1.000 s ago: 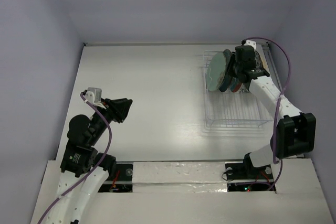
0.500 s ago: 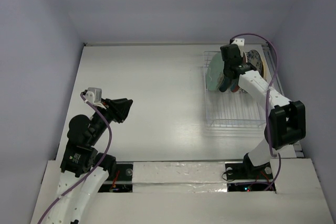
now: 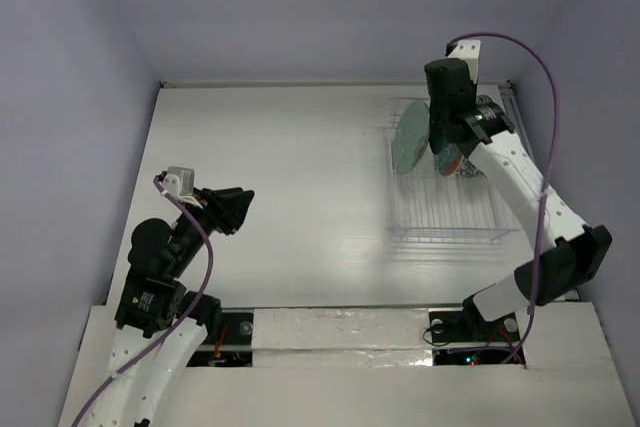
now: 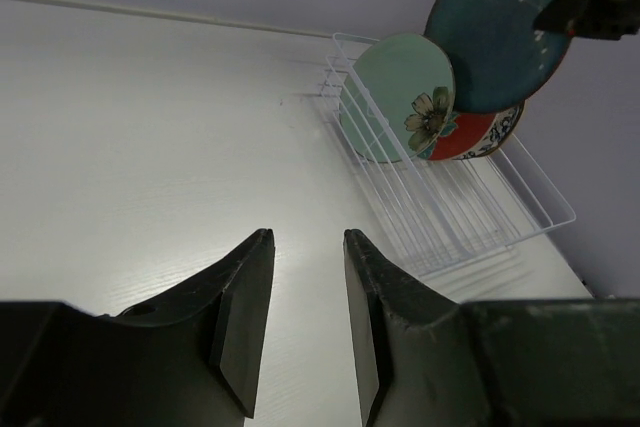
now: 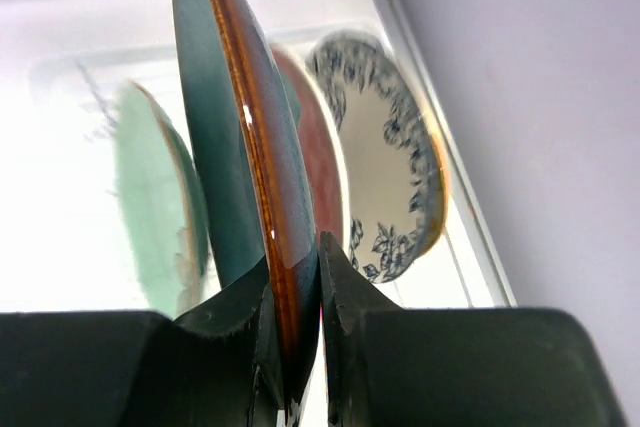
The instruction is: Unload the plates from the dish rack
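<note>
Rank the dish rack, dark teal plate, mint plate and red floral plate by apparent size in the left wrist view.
dish rack
dark teal plate
mint plate
red floral plate
The red one is mostly hidden, and the teal one is held higher than the rest, so the plates may really match.

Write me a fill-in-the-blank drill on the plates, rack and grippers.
1. The right gripper is shut on the raised plate, which is dark ___.
2. The left gripper is open and holds ___.
3. The blue-rimmed plate sits in the rack, at the end nearest the ___ wall.
Missing words: teal; nothing; right.
</note>
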You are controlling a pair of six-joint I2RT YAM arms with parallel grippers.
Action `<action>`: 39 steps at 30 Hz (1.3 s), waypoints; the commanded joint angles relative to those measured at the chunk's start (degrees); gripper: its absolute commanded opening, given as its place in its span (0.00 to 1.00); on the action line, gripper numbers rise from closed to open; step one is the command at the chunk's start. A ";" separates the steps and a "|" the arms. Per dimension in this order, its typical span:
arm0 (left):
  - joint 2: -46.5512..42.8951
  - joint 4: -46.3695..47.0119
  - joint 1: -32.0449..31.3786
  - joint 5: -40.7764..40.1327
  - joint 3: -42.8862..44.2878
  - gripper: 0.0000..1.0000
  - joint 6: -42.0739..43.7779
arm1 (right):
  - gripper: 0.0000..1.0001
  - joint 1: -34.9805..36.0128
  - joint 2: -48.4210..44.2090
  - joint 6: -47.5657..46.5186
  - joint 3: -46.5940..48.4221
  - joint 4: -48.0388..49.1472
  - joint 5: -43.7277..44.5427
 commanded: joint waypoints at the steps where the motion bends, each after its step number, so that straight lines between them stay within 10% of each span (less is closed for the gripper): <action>1: 0.59 2.48 -0.19 0.77 -0.21 0.31 0.00 | 0.00 4.08 -8.25 0.43 9.01 2.27 6.42; 9: 0.77 2.30 0.34 0.16 -0.12 0.33 -0.17 | 0.00 14.01 -9.31 6.13 9.39 2.77 -4.79; 19: -0.02 1.87 0.86 -1.51 0.05 0.34 -0.44 | 0.00 19.37 1.66 26.41 -3.54 33.77 -36.43; 39: 0.77 1.95 0.86 -1.25 -0.12 0.35 -0.44 | 0.00 23.07 25.68 43.49 -8.72 48.31 -30.76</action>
